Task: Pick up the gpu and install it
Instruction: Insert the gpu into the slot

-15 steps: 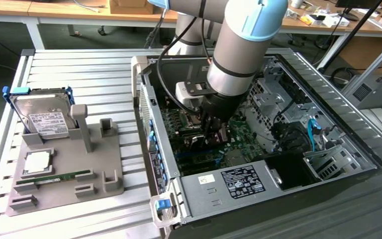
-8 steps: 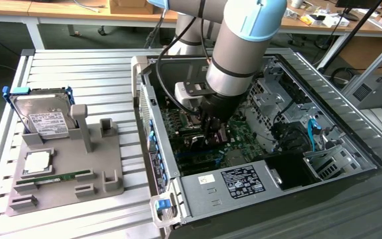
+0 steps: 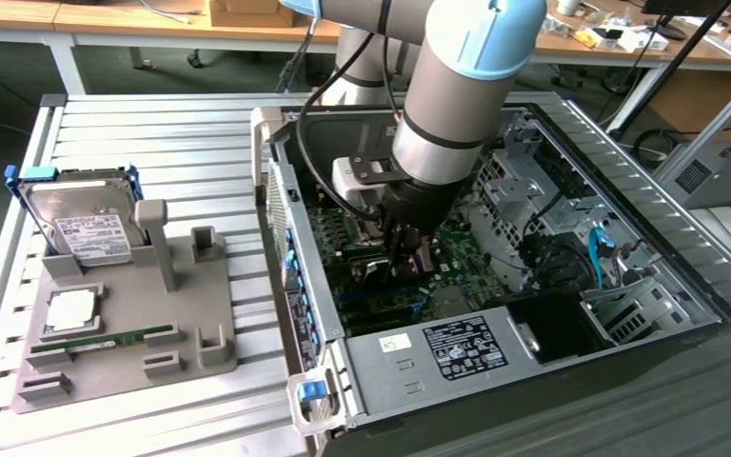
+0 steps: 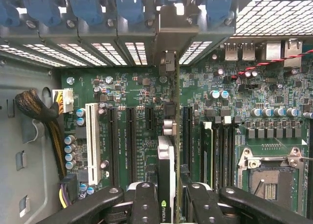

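- Your fingers [image 4: 145,204] are partly closed on the gpu [image 4: 166,170], clamping both of its faces so that it stands on edge.
- The gpu sits inside the computer case [image 3: 277,181], close over the motherboard [image 4: 137,111] and parallel to its long slots [image 4: 131,136], which I judge is to line it up for seating.

One gpu [image 4: 166,160], one hard drive [image 3: 87,224], one memory stick [image 3: 102,340]
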Robot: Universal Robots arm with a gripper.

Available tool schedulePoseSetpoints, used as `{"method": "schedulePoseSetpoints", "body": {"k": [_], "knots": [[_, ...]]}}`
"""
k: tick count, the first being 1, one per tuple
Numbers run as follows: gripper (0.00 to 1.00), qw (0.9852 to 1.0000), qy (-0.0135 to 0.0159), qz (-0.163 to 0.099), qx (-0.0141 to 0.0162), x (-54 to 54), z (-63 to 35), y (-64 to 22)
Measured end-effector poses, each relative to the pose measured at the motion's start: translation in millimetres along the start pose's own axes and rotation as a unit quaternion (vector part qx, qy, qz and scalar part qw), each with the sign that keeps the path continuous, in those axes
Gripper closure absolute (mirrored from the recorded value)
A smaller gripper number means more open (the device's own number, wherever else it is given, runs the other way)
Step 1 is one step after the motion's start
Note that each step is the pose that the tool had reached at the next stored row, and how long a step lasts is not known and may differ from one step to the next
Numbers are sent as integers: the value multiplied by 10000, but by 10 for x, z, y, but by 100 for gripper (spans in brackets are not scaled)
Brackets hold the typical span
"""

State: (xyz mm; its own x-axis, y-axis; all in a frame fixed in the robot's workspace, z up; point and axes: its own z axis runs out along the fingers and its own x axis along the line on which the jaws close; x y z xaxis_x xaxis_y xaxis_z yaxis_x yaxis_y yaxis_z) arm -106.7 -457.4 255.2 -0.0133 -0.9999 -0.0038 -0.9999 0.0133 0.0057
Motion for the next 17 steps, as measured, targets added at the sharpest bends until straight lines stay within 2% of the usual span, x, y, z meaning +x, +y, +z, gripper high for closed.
{"method": "schedulePoseSetpoints", "body": {"k": [17], "knots": [[73,10000,0,-1,0,1,23,13]]}}
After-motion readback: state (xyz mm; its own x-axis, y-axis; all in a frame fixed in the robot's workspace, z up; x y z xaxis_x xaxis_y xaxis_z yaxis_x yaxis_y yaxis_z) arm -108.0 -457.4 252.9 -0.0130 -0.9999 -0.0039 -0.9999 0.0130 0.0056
